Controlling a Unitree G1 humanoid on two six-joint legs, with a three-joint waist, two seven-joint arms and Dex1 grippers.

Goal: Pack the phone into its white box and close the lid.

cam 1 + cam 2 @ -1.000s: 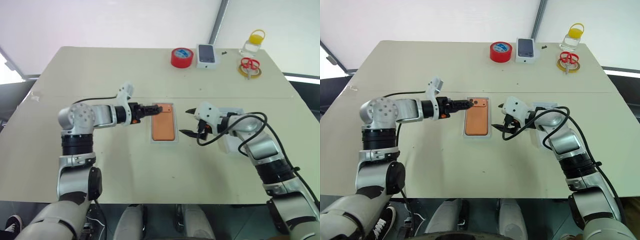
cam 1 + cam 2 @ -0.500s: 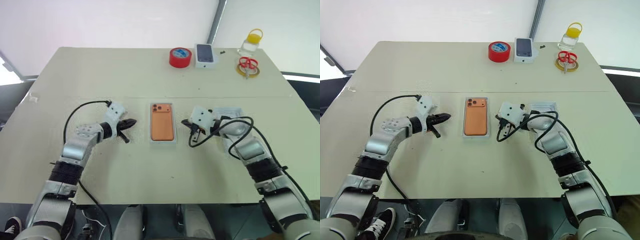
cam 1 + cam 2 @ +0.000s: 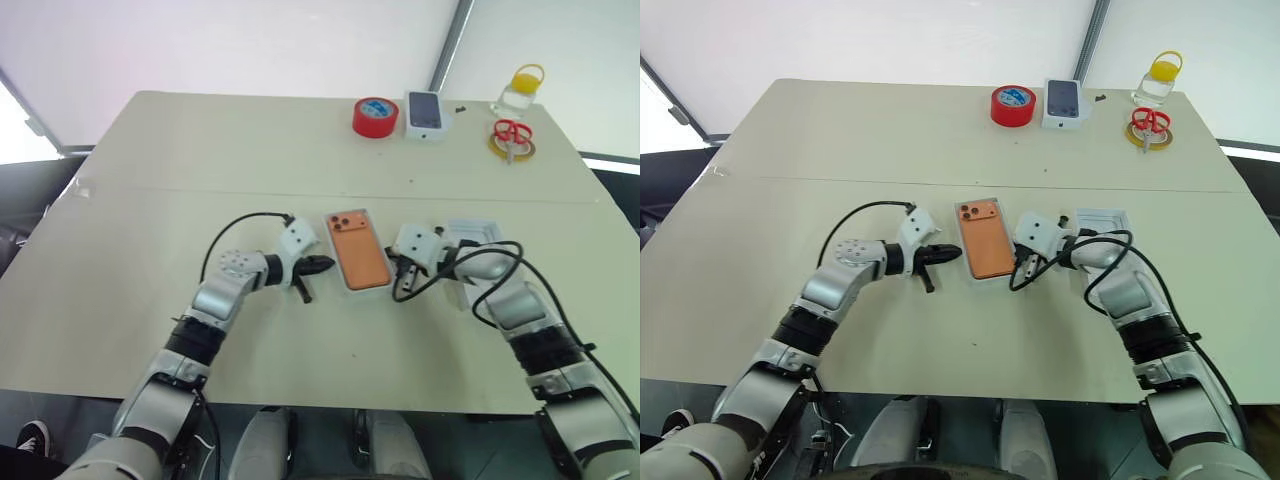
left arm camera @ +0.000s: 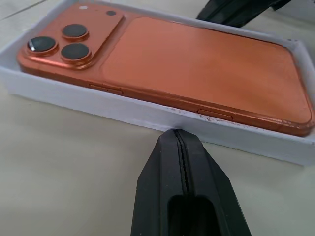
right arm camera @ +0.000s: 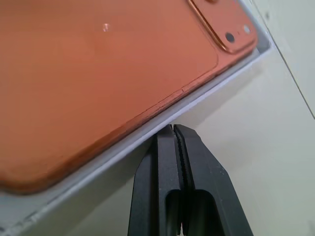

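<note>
Lying in white box (image 3: 352,287), phone (image 3: 360,250), unlabelled

Looks like a lab or test room to me, not anyone's home. Plain beige table (image 3: 200,150) pushed up near bare white walls (image 3: 250,40), and the back edge just has random bits parked on it: a red tape roll (image 3: 375,116), scissors (image 3: 511,131), a little yellow-capped bottle (image 3: 524,89).
</note>
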